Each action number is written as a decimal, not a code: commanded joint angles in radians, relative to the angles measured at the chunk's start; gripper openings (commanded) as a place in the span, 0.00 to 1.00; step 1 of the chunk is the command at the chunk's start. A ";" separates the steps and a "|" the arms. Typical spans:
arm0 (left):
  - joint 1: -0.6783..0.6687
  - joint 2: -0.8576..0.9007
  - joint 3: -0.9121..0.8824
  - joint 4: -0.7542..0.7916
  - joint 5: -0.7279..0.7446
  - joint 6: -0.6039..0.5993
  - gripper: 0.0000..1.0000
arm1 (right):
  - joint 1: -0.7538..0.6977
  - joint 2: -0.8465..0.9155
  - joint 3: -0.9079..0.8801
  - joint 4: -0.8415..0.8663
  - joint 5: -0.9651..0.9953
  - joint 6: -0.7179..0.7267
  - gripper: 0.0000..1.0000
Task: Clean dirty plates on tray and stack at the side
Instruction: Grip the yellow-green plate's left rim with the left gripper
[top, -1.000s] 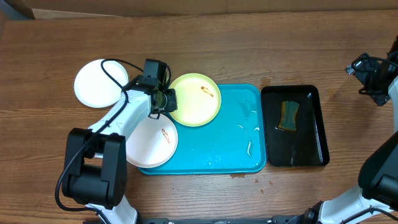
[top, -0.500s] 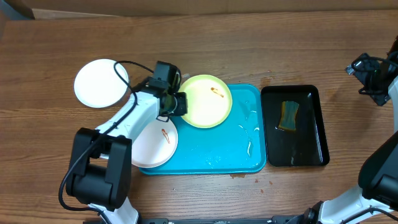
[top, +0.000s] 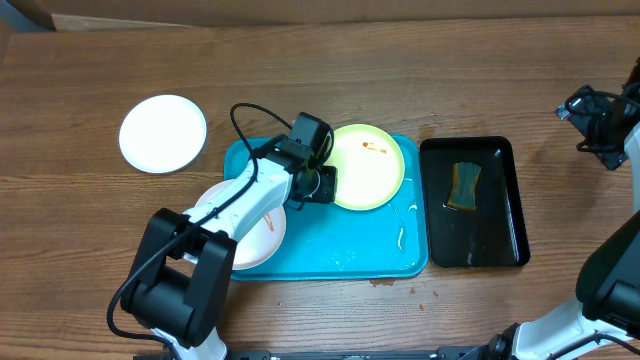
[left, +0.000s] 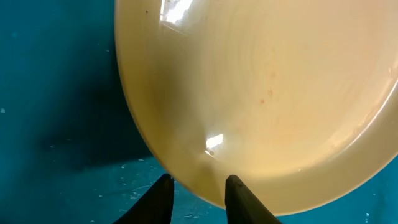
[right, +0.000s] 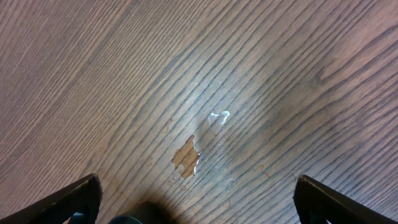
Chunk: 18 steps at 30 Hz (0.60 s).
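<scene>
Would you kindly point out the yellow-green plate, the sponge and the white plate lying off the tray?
yellow-green plate (top: 371, 174), overhead view, its centre
sponge (top: 464, 186), overhead view, its middle
white plate (top: 163, 133), overhead view, its centre

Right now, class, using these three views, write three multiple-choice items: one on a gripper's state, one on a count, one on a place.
1. The left gripper is: A open above bare wood; B shut on the rim of the yellow-green plate; C shut on a white plate.
2. How many plates rest on the turquoise tray? A two; B one; C three.
3. The unsmeared white plate lies: A on the tray; B on the yellow-green plate; C on the table, left of the tray.

Key: 1 B, its fingers straddle that rim in the wrist view. 2 A, the yellow-green plate and the smeared white plate, which overhangs a corner. 3 C, it sits on wood, apart from the tray.
</scene>
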<state>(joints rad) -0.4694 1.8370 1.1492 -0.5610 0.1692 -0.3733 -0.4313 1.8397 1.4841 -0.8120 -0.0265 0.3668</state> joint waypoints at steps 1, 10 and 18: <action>-0.002 0.007 -0.010 -0.005 0.011 -0.108 0.33 | 0.002 -0.009 0.014 0.003 -0.002 0.008 1.00; -0.003 0.007 -0.010 -0.044 0.040 -0.479 0.43 | 0.002 -0.009 0.014 0.003 -0.002 0.008 1.00; -0.037 0.007 -0.010 -0.044 0.134 -0.722 0.29 | 0.002 -0.009 0.014 0.003 -0.002 0.008 1.00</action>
<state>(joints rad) -0.4820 1.8370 1.1488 -0.6052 0.2684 -0.9512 -0.4309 1.8397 1.4841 -0.8116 -0.0265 0.3668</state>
